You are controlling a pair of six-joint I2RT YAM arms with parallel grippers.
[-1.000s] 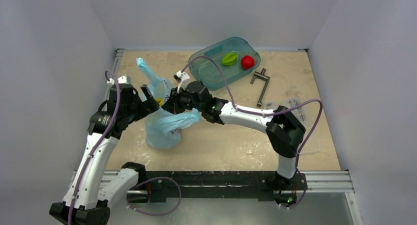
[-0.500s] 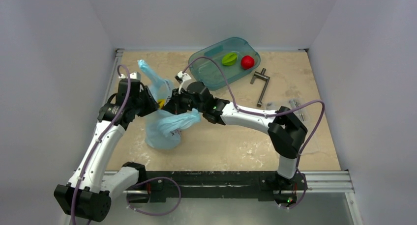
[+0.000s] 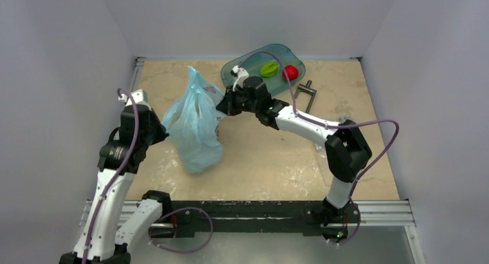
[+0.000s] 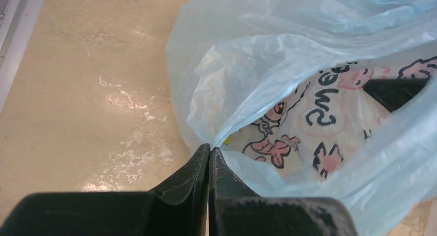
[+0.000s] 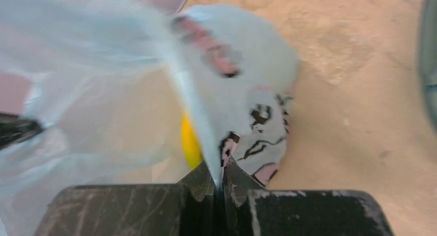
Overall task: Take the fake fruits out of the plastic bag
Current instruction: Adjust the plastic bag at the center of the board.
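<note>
Left pincer point(image 4: 208, 152) and right pincer point(image 5: 222, 169) both clamped shut on plastic bag point(image 3: 196, 131) — film stretched between them.
Bag upright over tabletop point(image 3: 271, 160), left of centre — yellow banana point(image 5: 189, 143) glimpsed inside.

Saw a light-blue plastic bag point(image 3: 196, 125) printed with pink-and-black cartoon figures and black lettering; glimpsed a yellow banana point(image 5: 189, 140); noted green fruit point(image 3: 268, 69), red fruit point(image 3: 290, 72), teal tray point(image 3: 286, 51), beige mottled table point(image 3: 271, 160).

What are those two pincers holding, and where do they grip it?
Both hold the plastic bag: the left pincer pinches one side of its mouth rim, the right pincer the opposite side.
</note>
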